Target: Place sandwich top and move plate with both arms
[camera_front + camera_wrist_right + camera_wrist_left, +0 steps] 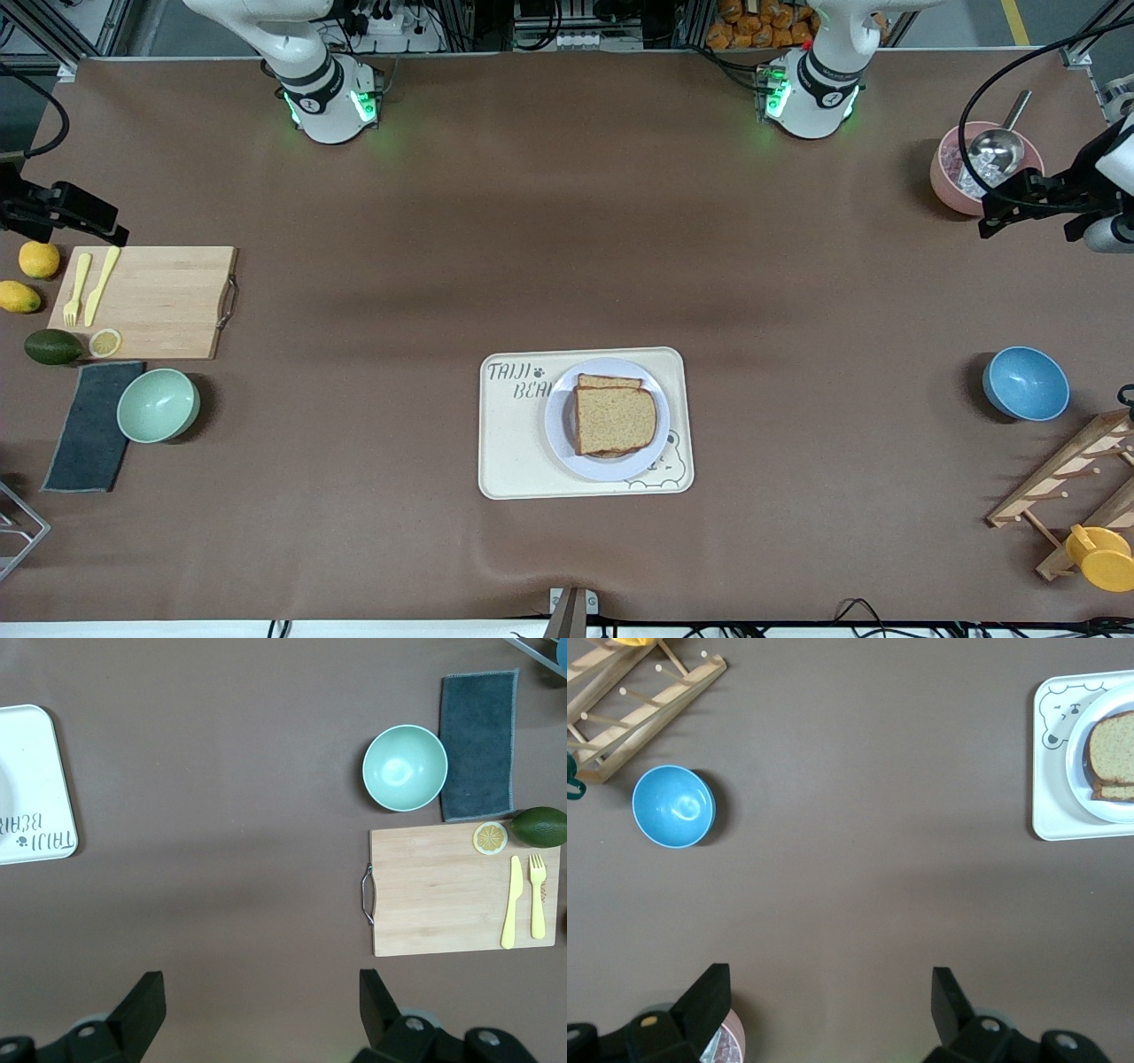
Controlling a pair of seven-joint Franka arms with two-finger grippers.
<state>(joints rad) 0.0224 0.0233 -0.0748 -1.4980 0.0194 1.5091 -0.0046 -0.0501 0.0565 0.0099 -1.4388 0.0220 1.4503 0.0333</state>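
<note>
The sandwich top [616, 420], a tan bread slice, lies on another slice on the pale round plate [560, 425]. The plate sits on a cream bear tray [514, 443] at mid-table, near the front camera. My left gripper [1010, 206] hangs open over the table beside a pink bowl at the left arm's end. Nothing is between its fingers [830, 979]; its wrist view shows the bread [1112, 749] far off. My right gripper [97, 226] hangs open and empty [263, 983] over the table by a cutting board at the right arm's end.
The pink bowl [950, 182] holds a metal scoop. A blue bowl [1025, 383], a wooden rack [1072, 478] and a yellow cup [1101, 556] stand at the left arm's end. The cutting board [146, 301], green bowl [158, 405], dark cloth [89, 425] and fruit lie at the right arm's end.
</note>
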